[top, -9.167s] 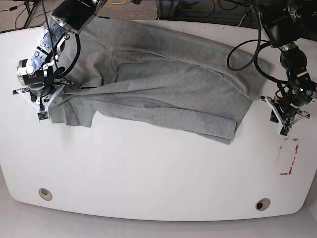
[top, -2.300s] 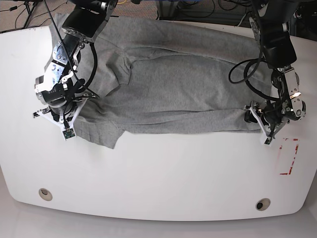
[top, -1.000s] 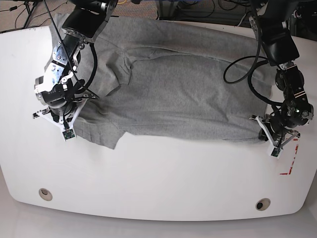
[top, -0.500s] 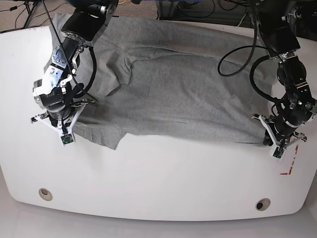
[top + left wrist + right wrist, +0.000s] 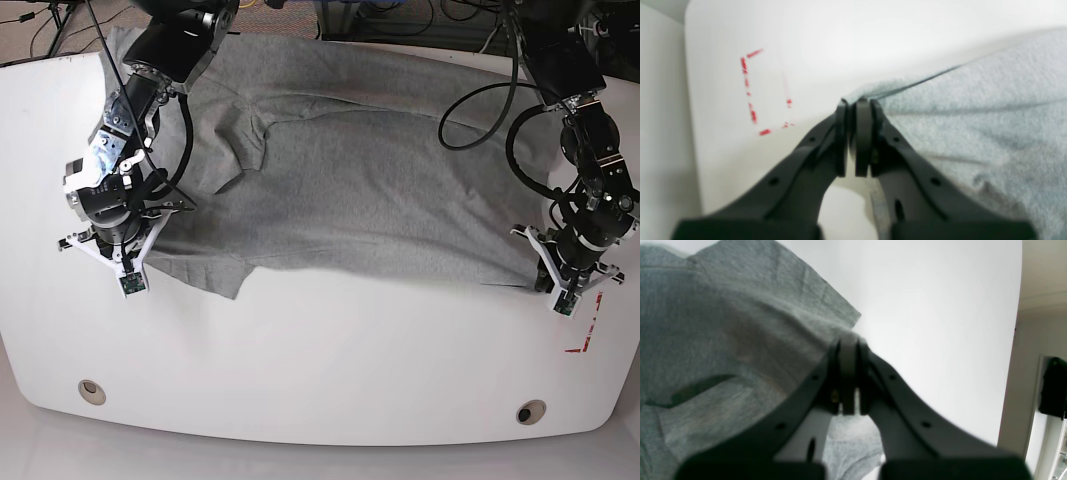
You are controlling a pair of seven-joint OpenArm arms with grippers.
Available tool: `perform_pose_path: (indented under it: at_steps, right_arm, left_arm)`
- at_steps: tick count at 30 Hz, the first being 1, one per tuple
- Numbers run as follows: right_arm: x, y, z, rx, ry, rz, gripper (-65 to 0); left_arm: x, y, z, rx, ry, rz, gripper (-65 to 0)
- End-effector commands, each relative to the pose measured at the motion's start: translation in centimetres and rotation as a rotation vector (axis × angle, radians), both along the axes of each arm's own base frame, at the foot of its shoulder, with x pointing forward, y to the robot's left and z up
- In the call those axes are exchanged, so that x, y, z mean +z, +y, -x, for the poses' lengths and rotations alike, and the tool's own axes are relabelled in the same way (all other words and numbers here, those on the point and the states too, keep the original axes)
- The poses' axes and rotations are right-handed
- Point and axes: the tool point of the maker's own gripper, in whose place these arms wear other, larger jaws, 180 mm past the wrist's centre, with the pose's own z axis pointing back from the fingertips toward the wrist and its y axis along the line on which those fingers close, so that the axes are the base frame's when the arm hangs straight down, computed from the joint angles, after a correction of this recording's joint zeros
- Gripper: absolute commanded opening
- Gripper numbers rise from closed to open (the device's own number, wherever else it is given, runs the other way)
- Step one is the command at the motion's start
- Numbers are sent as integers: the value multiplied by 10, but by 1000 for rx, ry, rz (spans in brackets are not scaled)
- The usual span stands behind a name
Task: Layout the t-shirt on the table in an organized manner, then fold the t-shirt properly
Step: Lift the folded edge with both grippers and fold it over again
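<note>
Your left tool [image 5: 853,103] is clamped tight on a corner of the t-shirt [image 5: 350,190], right next to the red-outlined rectangle mark [image 5: 765,90] on the counter [image 5: 330,350]. Your right tool [image 5: 848,340] is pinched closed on the shirt's edge at the opposite end. The shirt itself lies spread across the far half of the counter, stretched between both tools.

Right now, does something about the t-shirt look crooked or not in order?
Yes. The t-shirt is not flat: one layer is folded over another near its far side, with creases around the sleeve at the near left of the base view. Its far edge hangs over the table edge. Both end effectors, left and right, pinch its near corners.
</note>
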Motion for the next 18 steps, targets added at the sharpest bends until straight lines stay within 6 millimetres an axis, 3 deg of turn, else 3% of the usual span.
perform_pose_path:
  at_steps: [1,5,10,18]
  right_arm:
    - [15,-3,-6,2,-50,14,-642]
    - [17,-10,-5,-1,-50,32,-642]
    - [18,-16,-3,-16,-50,38,-642]
    - [18,-32,3,-69,-53,32,-642]
  left_arm:
    - [25,12,-4,23,-56,-30,-639]
    - [21,27,5,66,0,-52,-639]
    - [33,40,7,111,-15,-62,-639]
    - [35,54,12,155,-23,-54,-639]
